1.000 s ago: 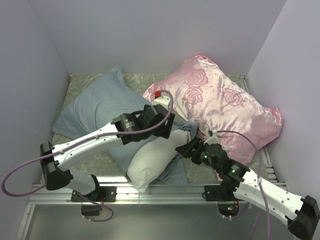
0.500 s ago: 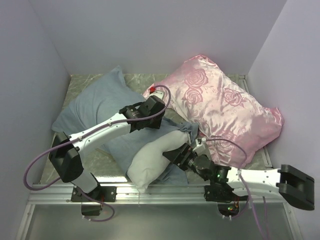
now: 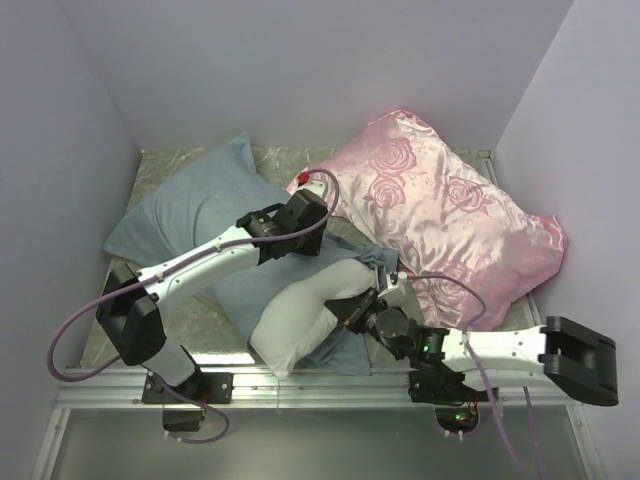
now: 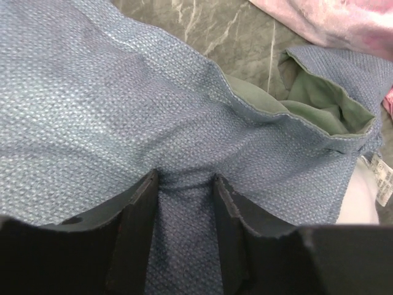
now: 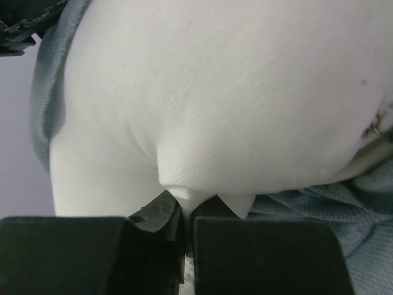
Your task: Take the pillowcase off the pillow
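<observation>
The grey-blue pillowcase [image 3: 190, 212] lies spread at the left, its open mouth with the olive lining [image 4: 319, 112] bunched by the pillow. The white pillow [image 3: 300, 315] sticks out of it toward the front edge. My left gripper [image 3: 318, 238] presses down on the pillowcase [image 4: 92, 92], its jaws still part open around a ridge of the cloth between the left gripper's fingertips [image 4: 184, 178]. My right gripper [image 3: 352, 308] is shut on a small pinch of the pillow's white fabric [image 5: 215, 92], seen at the right gripper's tips [image 5: 187, 206]. Grey-blue cloth [image 5: 319, 209] lies under the pillow.
A shiny pink rose-patterned pillow [image 3: 440, 210] fills the back right, close to both wrists. Lilac walls [image 3: 60, 150] enclose the marbled green table [image 3: 205, 325] on three sides. A metal rail [image 3: 300, 385] runs along the front edge.
My right gripper has gone from open to shut on the pillow's fabric. The left jaws narrowed onto the pillowcase. The pillow shifted slightly left.
</observation>
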Controlling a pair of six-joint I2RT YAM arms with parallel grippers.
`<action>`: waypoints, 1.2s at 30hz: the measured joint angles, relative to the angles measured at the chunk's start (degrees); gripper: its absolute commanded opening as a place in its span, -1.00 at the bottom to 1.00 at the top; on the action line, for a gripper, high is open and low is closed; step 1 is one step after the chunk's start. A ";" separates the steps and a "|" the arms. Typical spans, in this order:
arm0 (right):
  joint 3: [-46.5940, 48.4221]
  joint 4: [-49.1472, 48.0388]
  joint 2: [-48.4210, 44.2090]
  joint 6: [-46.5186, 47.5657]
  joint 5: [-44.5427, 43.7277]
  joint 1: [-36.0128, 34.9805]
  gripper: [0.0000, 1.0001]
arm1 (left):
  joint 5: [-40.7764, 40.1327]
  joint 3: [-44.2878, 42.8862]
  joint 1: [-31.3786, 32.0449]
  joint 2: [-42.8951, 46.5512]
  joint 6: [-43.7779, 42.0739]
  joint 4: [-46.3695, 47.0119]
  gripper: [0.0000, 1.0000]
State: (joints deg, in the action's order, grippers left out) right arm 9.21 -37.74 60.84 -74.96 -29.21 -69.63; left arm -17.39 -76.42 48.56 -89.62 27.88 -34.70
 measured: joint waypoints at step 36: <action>92.59 83.49 5.68 39.28 -5.81 12.28 -1.00 | 18.14 15.61 -31.80 44.63 6.51 7.17 0.58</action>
State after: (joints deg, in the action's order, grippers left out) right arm 101.80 45.76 66.52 -35.68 -35.03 -57.34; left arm 0.75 -60.82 16.75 -44.99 34.39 -27.53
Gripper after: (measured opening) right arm 0.042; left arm 0.785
